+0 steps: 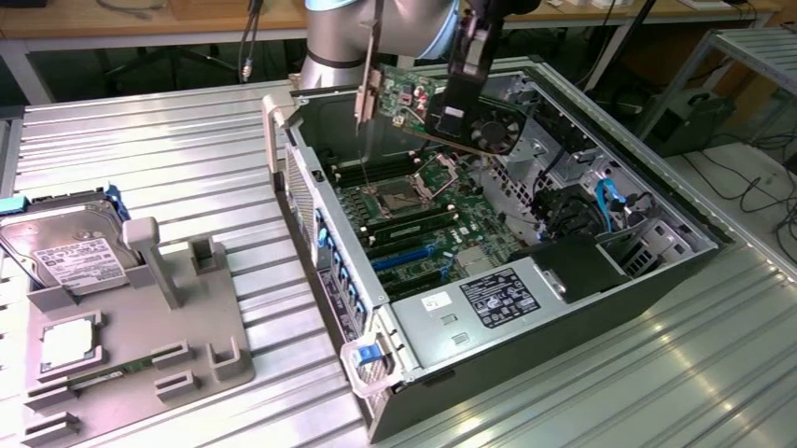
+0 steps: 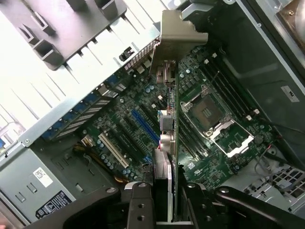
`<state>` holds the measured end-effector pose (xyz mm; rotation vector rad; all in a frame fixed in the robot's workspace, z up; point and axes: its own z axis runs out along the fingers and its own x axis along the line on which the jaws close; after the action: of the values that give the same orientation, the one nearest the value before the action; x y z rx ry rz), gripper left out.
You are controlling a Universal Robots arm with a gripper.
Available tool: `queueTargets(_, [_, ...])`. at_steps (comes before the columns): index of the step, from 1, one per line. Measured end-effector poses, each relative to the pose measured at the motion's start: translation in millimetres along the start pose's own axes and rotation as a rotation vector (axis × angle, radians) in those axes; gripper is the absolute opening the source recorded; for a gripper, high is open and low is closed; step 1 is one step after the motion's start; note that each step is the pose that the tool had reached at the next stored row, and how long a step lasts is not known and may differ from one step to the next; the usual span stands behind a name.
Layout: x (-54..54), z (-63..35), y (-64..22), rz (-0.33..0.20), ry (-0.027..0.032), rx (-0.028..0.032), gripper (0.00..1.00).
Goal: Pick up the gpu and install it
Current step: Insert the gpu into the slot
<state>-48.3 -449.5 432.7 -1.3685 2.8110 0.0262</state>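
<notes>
The gpu (image 1: pixel 439 105) hangs tilted above the far end of the open computer case (image 1: pixel 697 257). Its black round fan (image 1: pixel 501 131) faces the exterior camera, and its pale metal bracket (image 1: pixel 368 98) points down on the left. My gripper (image 1: pixel 458 91) is shut on the card's upper edge. In the wrist view the gpu (image 2: pixel 167 124) is seen edge-on between my fingers (image 2: pixel 138 202), with my gripper (image 2: pixel 164 200) shut on it. Its bracket (image 2: pixel 177 33) is at the top of that view, near a corner of the case. The card is above the motherboard (image 2: pixel 119 119), clear of the blue slots (image 2: pixel 143 121).
Inside the case are the open processor socket (image 1: pixel 405 193), memory sticks (image 1: pixel 412 224), blue slots (image 1: pixel 401 259) and cables (image 1: pixel 607 201). On the exterior view's left, a grey fixture tray (image 1: pixel 205 341) holds a silver hard drive (image 1: pixel 69 252) and a processor (image 1: pixel 69 341). Ribbed metal tabletop (image 1: pixel 162 149) surrounds everything.
</notes>
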Motion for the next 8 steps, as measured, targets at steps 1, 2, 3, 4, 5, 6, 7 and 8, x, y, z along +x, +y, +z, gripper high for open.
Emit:
queueTargets(1, [0.0, 0.0, 0.0, -0.012, 0.0001, -0.0003, 0.27])
queueTargets(2, [0.0, 0.0, 0.0, -0.024, 0.0001, -0.0005, 0.27])
queueTargets(3, [0.0, 0.0, 0.0, -0.036, 0.0002, -0.0007, 0.27])
queueTargets(4, [0.0, 0.0, 0.0, -0.048, 0.0003, -0.0010, 0.27])
queueTargets(5, [0.0, 0.0, 0.0, -0.060, 0.0005, -0.0012, 0.27])
queueTargets(6, [0.0, 0.0, 0.0, -0.072, 0.0006, -0.0015, 0.27])
queueTargets(7, [0.0, 0.0, 0.0, -0.083, 0.0007, -0.0017, 0.27])
queueTargets(8, [0.0, 0.0, 0.0, -0.095, 0.0008, -0.0020, 0.27])
